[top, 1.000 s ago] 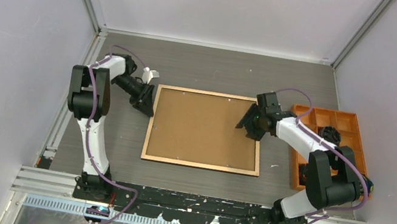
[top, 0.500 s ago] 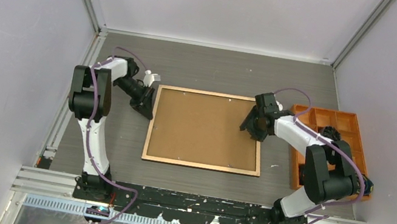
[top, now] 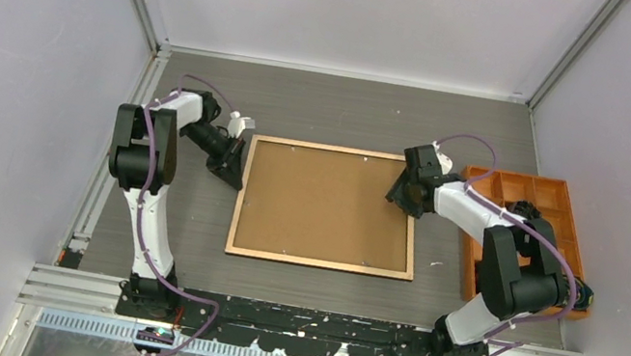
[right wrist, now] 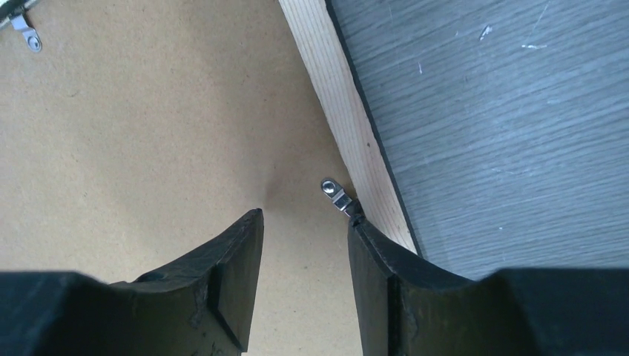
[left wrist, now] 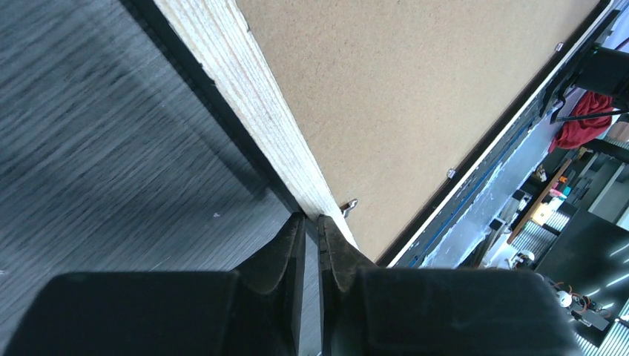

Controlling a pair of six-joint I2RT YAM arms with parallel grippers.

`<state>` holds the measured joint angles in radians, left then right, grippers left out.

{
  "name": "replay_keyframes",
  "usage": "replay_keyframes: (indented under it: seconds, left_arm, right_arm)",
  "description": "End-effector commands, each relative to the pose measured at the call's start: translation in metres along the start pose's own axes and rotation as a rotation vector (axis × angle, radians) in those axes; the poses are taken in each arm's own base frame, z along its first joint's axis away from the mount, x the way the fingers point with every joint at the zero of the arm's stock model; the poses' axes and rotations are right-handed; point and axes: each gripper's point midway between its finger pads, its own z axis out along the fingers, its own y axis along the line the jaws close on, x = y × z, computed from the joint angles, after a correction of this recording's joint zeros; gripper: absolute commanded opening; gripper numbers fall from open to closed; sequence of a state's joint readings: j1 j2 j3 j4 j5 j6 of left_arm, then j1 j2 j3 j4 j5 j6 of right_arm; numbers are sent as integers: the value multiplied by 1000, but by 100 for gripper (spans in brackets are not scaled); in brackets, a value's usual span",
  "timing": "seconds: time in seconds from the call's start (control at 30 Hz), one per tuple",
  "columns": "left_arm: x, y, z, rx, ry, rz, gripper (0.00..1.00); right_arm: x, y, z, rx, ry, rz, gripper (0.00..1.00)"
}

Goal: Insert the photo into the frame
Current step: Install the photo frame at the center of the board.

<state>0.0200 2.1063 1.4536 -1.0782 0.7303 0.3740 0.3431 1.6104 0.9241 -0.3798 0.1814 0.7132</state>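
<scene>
The dark wood-grain counter (top: 342, 114) carries the frame (top: 319, 261) near its middle. The frame lies flat and face down, its light wood back turned up, with a brown backing board (top: 326, 204) filling the opening. An orange compartment tray (top: 517, 177) sits at the counter's right side, just beside the frame's right rail. The left arm (top: 144, 158) reaches in to the upper part of the frame's left rail, and the right arm (top: 481, 217) bends across the tray to the upper part of the right rail. The right pincer (right wrist: 304, 219) is spread and hangs low over the board's right margin. One finger is above the bare board and the other is at the inner edge of the wood rail, its tip right against a small metal turn clip (right wrist: 335, 194) fixed there. The left pincer (left wrist: 312, 220) is all but pressed together, with only a thin slit between its fingers (left wrist: 285, 248). Nothing shows between them. Their tips meet the frame's left rail at its outer edge, just beside another small metal clip (left wrist: 348, 204).
</scene>
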Motion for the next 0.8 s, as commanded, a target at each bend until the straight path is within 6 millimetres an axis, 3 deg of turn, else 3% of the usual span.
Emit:
replay_keyframes:
  seconds: [0.0,0.53,0.77]
  left_arm:
    - [-2,2,-4,-45,-7,52,11]
    - [-2,1,-5,-39,-7,61,7]
    - [-4,-5,-9,-26,-13,60,7]
  right_arm:
    - [-26,16,2,-28,-83,22,50]
    - [-40,20,0,-33,-144,53,46]
    - [-41,30,-26,-116,-143,38,49]
